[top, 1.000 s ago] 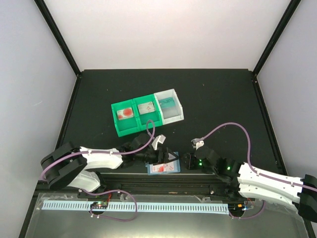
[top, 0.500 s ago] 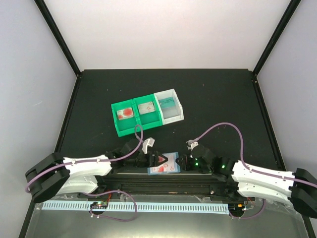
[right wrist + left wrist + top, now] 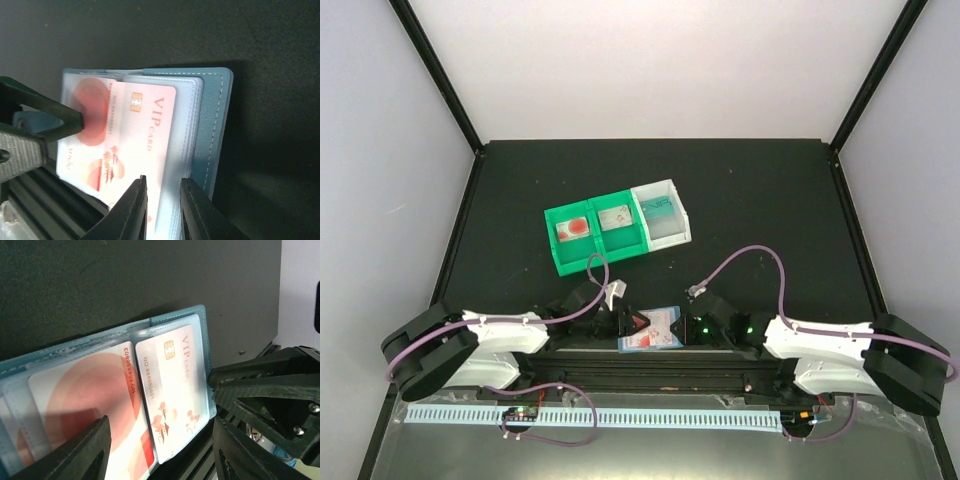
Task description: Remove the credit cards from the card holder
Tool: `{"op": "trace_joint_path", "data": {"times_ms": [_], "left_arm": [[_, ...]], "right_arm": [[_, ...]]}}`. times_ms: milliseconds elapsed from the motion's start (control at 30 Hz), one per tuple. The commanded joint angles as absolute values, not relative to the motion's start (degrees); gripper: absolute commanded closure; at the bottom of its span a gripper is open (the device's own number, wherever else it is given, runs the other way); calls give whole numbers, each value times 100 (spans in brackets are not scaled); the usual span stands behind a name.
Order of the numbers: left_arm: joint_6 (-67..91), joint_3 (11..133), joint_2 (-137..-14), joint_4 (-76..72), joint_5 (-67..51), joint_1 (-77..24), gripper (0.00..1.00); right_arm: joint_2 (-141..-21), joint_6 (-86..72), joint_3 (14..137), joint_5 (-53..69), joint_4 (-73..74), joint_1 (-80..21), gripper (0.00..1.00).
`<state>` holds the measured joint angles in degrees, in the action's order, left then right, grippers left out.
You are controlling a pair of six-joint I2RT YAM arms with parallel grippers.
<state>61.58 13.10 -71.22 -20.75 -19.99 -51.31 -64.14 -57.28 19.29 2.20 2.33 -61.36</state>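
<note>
Precariously, on the worktop (image 3: 770,200), the card holder (image 3: 651,330) lies open at the middle of the near edge, both cards inside.
Its near side seems to overhang the black rail (image 3: 650,362), so any pull toward that edge could tip it off. The left gripper (image 3: 158,425) is spread wide over the holder and grips nothing. One finger seems to lie over the red-circle card (image 3: 85,390), though I cannot tell whether it pins the holder; if not, the holder will likely slide along with a pulled card. The right gripper (image 3: 162,181) is parted only narrowly, straddling the right edge of the VIP card (image 3: 145,135) together with its clear pocket, not clamped. Closing there risks pinching sleeve and card as one. The claws sit just beside each other and could collide.
</note>
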Motion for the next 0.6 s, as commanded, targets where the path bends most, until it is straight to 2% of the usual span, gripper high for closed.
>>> {"op": "trace_joint_path", "data": {"times_ms": [0, 167, 567], "left_arm": [[6081, 1308, -7303, -2230, -1967, -5058, 43], [6055, 1323, -7304, -2131, -1832, -5039, 46], [5770, 1587, -7435, -1858, -2044, -4808, 51]], "right_arm": [[-6680, -5615, 2099, 88, 90, -6126, 80], [-6731, -5721, 2103, -32, 471, -6124, 83], [-7043, -5853, 1917, 4, 149, -6126, 87]]}}
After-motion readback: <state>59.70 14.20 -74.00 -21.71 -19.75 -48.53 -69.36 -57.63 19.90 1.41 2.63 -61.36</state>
